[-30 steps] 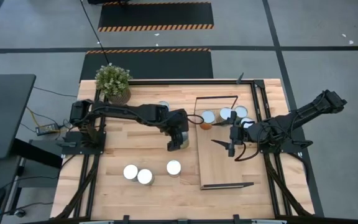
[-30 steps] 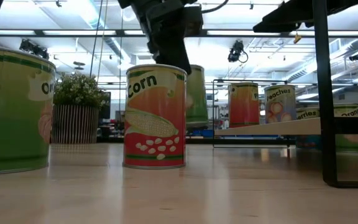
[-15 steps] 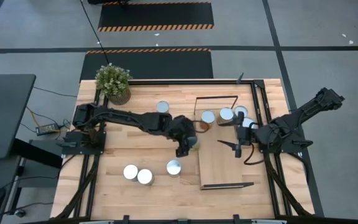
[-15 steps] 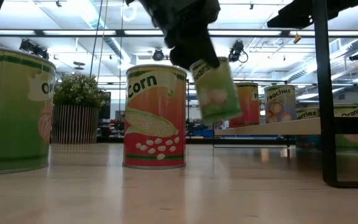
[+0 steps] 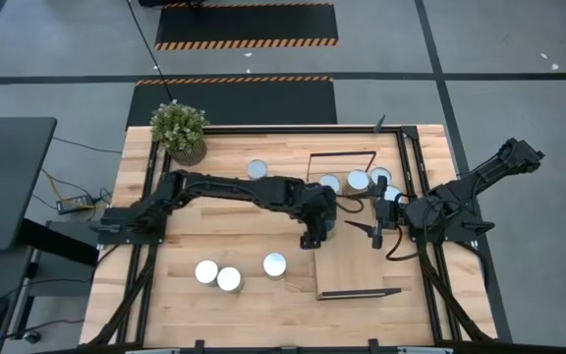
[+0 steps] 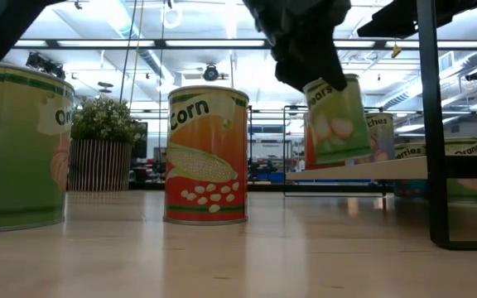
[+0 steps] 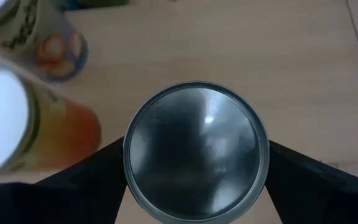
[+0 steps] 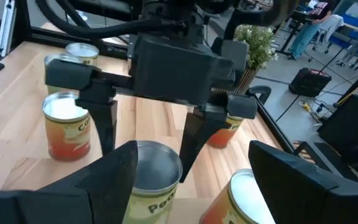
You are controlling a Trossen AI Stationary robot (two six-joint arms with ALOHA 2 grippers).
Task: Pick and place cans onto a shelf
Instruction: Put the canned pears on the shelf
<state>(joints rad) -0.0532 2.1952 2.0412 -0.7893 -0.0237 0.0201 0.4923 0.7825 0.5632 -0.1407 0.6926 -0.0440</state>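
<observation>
While the left arm reaches far across the bench (image 5: 214,226) toward the right, stretched almost straight, we see its left gripper (image 5: 314,232) clamped on a green pears can (image 6: 336,120), one finger on either side of the round top in the left wrist view. The can hangs in the air at the left edge of the shelf (image 5: 352,258), clear of the bench. In the low view its long axis is tilted, the top leaning left and the base swung right. The right arm is bent in from the right side, and its right gripper (image 5: 375,231) hovers over the shelf with fingers apart, pointing left at the held can. Several cans stand upright at the shelf's far end (image 5: 359,181). On the bench a corn can (image 6: 208,156) stands upright, with two more cans (image 5: 216,274) to its left. A potted plant (image 5: 179,131) sits at the far left corner.
</observation>
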